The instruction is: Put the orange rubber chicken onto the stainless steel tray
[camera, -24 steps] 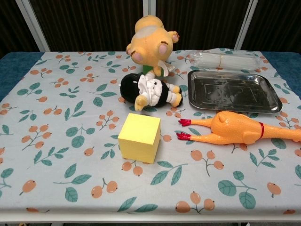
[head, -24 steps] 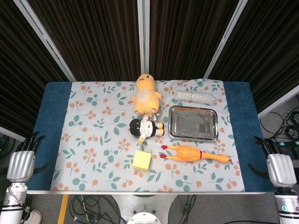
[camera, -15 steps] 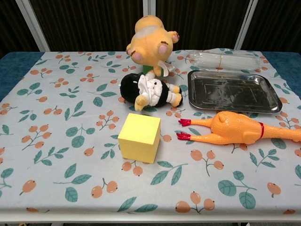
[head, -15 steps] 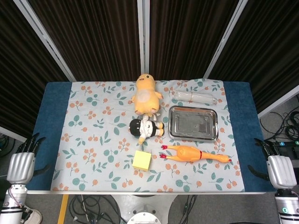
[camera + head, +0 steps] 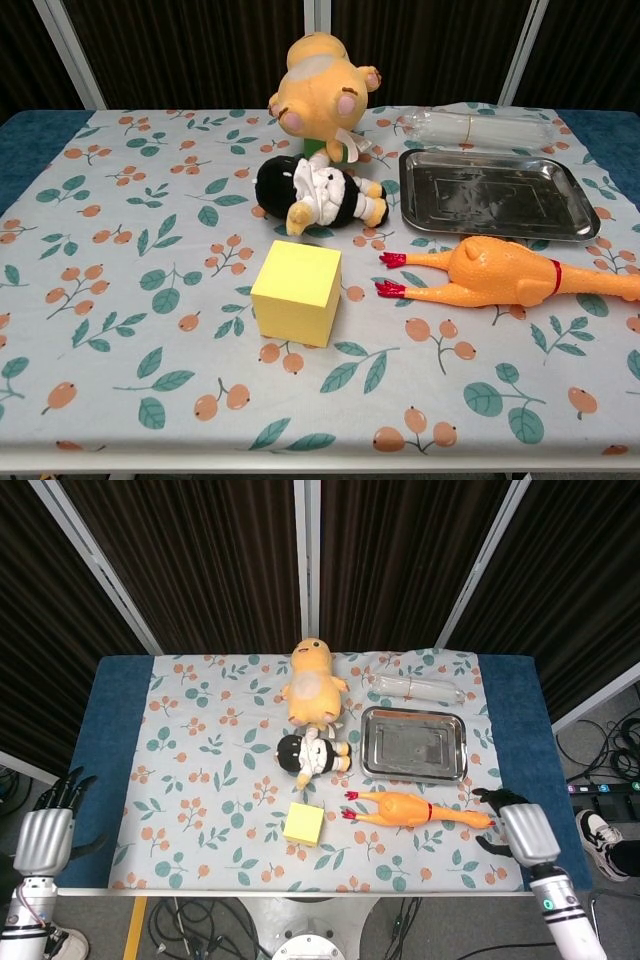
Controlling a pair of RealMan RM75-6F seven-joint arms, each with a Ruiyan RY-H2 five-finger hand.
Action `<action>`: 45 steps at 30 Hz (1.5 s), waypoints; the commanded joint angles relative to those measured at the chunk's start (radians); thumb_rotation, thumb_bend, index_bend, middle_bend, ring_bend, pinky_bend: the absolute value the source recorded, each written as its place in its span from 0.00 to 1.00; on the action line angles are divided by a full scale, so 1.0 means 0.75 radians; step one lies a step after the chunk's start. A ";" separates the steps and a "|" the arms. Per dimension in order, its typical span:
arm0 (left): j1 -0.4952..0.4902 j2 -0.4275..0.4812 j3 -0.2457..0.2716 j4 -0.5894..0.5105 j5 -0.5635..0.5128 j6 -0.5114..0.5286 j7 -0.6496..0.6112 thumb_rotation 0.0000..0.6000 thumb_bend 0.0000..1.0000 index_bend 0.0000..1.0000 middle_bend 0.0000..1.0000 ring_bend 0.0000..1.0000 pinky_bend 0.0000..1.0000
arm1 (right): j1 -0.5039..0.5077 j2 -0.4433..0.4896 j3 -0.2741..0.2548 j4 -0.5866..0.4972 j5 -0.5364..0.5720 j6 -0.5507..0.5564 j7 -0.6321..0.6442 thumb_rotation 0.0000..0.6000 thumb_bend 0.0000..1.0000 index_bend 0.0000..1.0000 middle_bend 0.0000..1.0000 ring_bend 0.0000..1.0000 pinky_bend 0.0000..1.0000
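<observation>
The orange rubber chicken (image 5: pixel 412 809) lies on the cloth just in front of the stainless steel tray (image 5: pixel 414 743), which holds nothing. Your right hand (image 5: pixel 524 832) sits just beside the chicken's head end, fingers apart and empty. Your left hand (image 5: pixel 44 832) rests off the table's near-left corner, fingers apart, holding nothing.

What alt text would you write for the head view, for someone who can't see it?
An orange rubber chicken lies on a floral tablecloth just in front of an empty stainless steel tray, with the robot's right hand near its head end, not touching. Further left sit a yellow cube, a small black-haired doll and a yellow plush; the left hand waits off the table's corner.
</observation>
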 commanded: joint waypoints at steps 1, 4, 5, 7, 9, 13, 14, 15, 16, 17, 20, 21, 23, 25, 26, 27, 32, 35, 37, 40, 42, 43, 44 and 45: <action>0.002 -0.003 0.002 0.007 -0.002 -0.002 -0.008 1.00 0.09 0.22 0.18 0.15 0.24 | 0.068 -0.101 0.007 0.092 0.043 -0.090 -0.099 1.00 0.11 0.27 0.35 0.26 0.42; 0.004 -0.005 0.002 0.016 -0.007 -0.004 -0.017 1.00 0.09 0.22 0.18 0.15 0.24 | 0.095 -0.160 0.018 0.161 0.068 -0.122 -0.116 1.00 0.13 0.30 0.36 0.27 0.42; 0.006 -0.006 0.003 0.020 -0.008 -0.004 -0.023 1.00 0.09 0.22 0.18 0.15 0.24 | 0.103 -0.182 0.022 0.191 0.075 -0.131 -0.119 1.00 0.14 0.32 0.37 0.27 0.42; 0.007 -0.007 0.003 0.027 -0.011 -0.007 -0.030 1.00 0.09 0.22 0.18 0.15 0.24 | 0.116 -0.210 0.023 0.226 0.087 -0.151 -0.110 1.00 0.15 0.33 0.38 0.28 0.42; 0.007 -0.008 0.003 0.035 -0.014 -0.010 -0.037 1.00 0.09 0.22 0.18 0.15 0.24 | 0.132 -0.232 0.021 0.256 0.093 -0.174 -0.104 1.00 0.16 0.35 0.38 0.28 0.43; 0.006 -0.013 0.001 0.049 -0.018 -0.017 -0.049 1.00 0.09 0.22 0.18 0.15 0.24 | 0.147 -0.279 0.023 0.321 0.100 -0.180 -0.109 1.00 0.17 0.40 0.41 0.30 0.45; 0.005 -0.014 0.001 0.051 -0.019 -0.019 -0.051 1.00 0.09 0.22 0.18 0.15 0.24 | 0.151 -0.287 0.023 0.333 0.103 -0.184 -0.110 1.00 0.17 0.40 0.41 0.31 0.45; 0.005 -0.015 0.001 0.054 -0.019 -0.020 -0.055 1.00 0.09 0.22 0.18 0.15 0.24 | 0.155 -0.298 0.022 0.345 0.106 -0.187 -0.105 1.00 0.17 0.41 0.42 0.31 0.45; 0.004 -0.016 0.001 0.057 -0.019 -0.021 -0.058 1.00 0.09 0.22 0.18 0.15 0.24 | 0.157 -0.305 0.022 0.352 0.107 -0.189 -0.097 1.00 0.17 0.41 0.42 0.31 0.45; 0.004 -0.017 0.000 0.060 -0.020 -0.022 -0.061 1.00 0.09 0.22 0.18 0.15 0.24 | 0.160 -0.311 0.022 0.359 0.107 -0.190 -0.091 1.00 0.18 0.42 0.42 0.31 0.46; 0.004 -0.020 -0.001 0.070 -0.022 -0.024 -0.068 1.00 0.09 0.22 0.18 0.15 0.24 | 0.171 -0.331 0.019 0.379 0.106 -0.196 -0.087 1.00 0.18 0.43 0.43 0.33 0.47; 0.004 -0.021 -0.001 0.072 -0.022 -0.025 -0.071 1.00 0.09 0.22 0.18 0.15 0.24 | 0.175 -0.335 0.018 0.381 0.106 -0.199 -0.086 1.00 0.18 0.43 0.44 0.33 0.48; 0.004 -0.022 0.000 0.077 -0.022 -0.026 -0.077 1.00 0.09 0.22 0.18 0.15 0.24 | 0.182 -0.345 0.016 0.387 0.106 -0.205 -0.085 1.00 0.19 0.43 0.45 0.34 0.49; 0.005 -0.024 0.000 0.083 -0.020 -0.025 -0.083 1.00 0.09 0.22 0.18 0.15 0.24 | 0.189 -0.359 0.015 0.396 0.104 -0.206 -0.086 1.00 0.20 0.45 0.46 0.36 0.51; 0.005 -0.026 0.001 0.086 -0.019 -0.024 -0.085 1.00 0.09 0.22 0.18 0.15 0.24 | 0.191 -0.364 0.015 0.401 0.105 -0.206 -0.088 1.00 0.20 0.46 0.46 0.37 0.52; 0.006 -0.028 0.002 0.091 -0.018 -0.024 -0.090 1.00 0.09 0.22 0.18 0.15 0.24 | 0.195 -0.370 0.014 0.406 0.108 -0.211 -0.094 1.00 0.21 0.48 0.47 0.38 0.54; -0.005 -0.018 0.008 0.100 0.018 -0.024 -0.112 1.00 0.09 0.22 0.18 0.15 0.24 | 0.205 -0.385 0.018 0.417 0.095 -0.182 -0.111 1.00 0.25 0.68 0.59 0.52 0.72; -0.027 0.011 0.009 0.082 0.074 -0.016 -0.130 1.00 0.09 0.22 0.18 0.15 0.24 | 0.217 -0.363 0.026 0.399 0.060 -0.142 -0.095 1.00 0.28 0.85 0.70 0.65 0.88; -0.046 0.037 0.004 0.063 0.111 -0.012 -0.165 1.00 0.09 0.22 0.18 0.15 0.24 | 0.235 -0.324 0.032 0.369 0.033 -0.129 -0.106 1.00 0.29 0.92 0.73 0.69 0.94; -0.082 0.095 0.002 0.019 0.159 -0.031 -0.232 1.00 0.09 0.22 0.18 0.15 0.24 | 0.274 -0.226 0.033 0.281 -0.010 -0.141 -0.154 1.00 0.30 0.96 0.76 0.72 0.97; -0.113 0.142 -0.004 -0.016 0.206 -0.035 -0.304 1.00 0.09 0.22 0.18 0.15 0.24 | 0.303 -0.126 0.040 0.178 -0.037 -0.154 -0.184 1.00 0.30 0.97 0.76 0.72 0.98; -0.127 0.159 -0.011 -0.030 0.222 -0.036 -0.341 1.00 0.09 0.22 0.18 0.15 0.24 | 0.316 -0.082 0.045 0.134 -0.049 -0.158 -0.197 1.00 0.30 0.97 0.76 0.72 0.98; -0.142 0.175 -0.017 -0.043 0.237 -0.037 -0.379 1.00 0.09 0.22 0.18 0.15 0.24 | 0.328 -0.037 0.050 0.090 -0.059 -0.163 -0.211 1.00 0.30 0.97 0.76 0.72 0.98; -0.165 0.197 -0.026 -0.058 0.260 -0.041 -0.434 1.00 0.09 0.22 0.18 0.15 0.24 | 0.345 0.019 0.058 0.032 -0.073 -0.173 -0.231 1.00 0.30 0.97 0.76 0.72 0.98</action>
